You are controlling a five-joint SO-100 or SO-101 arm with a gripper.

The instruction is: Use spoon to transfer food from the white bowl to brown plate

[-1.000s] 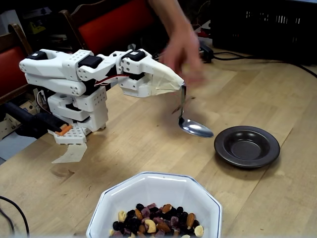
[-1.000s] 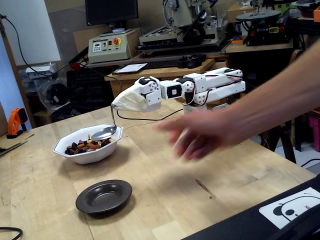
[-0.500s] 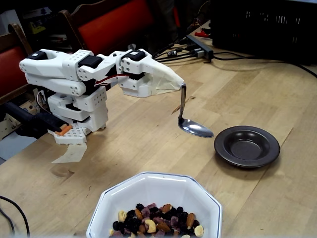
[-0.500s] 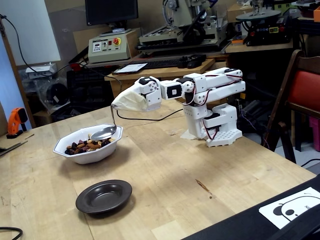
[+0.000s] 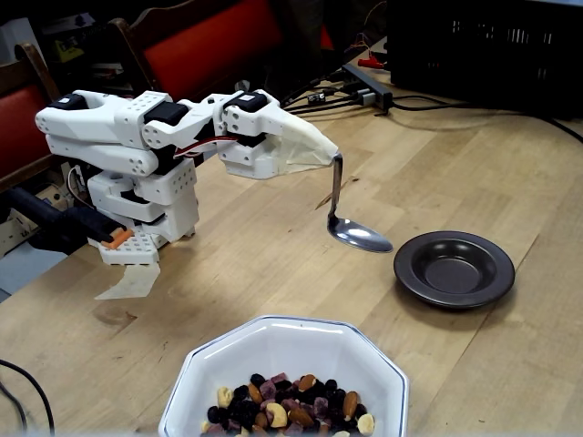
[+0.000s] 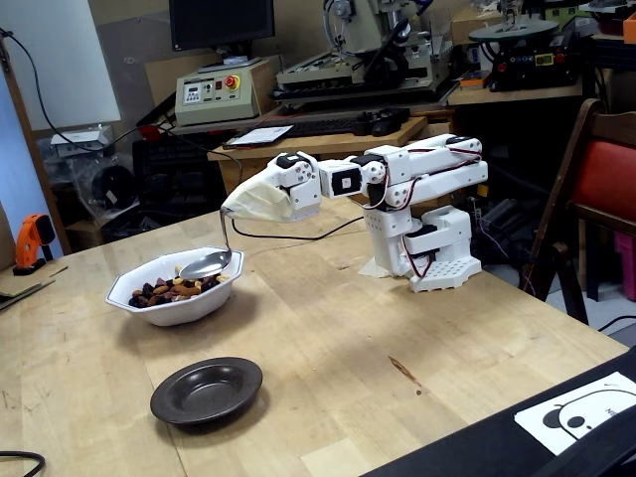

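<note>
On the wooden desk stands a white arm, its jaws wrapped in pale tape and closed on the handle of the spoon; the spoon hangs down with its oval bowl empty; in one fixed view it appears over the white bowl, in the other it sits between that bowl and the brown plate, above the desk; the food lies heaped in the white bowl; the brown plate rests empty, near the bowl but apart from it.
</note>
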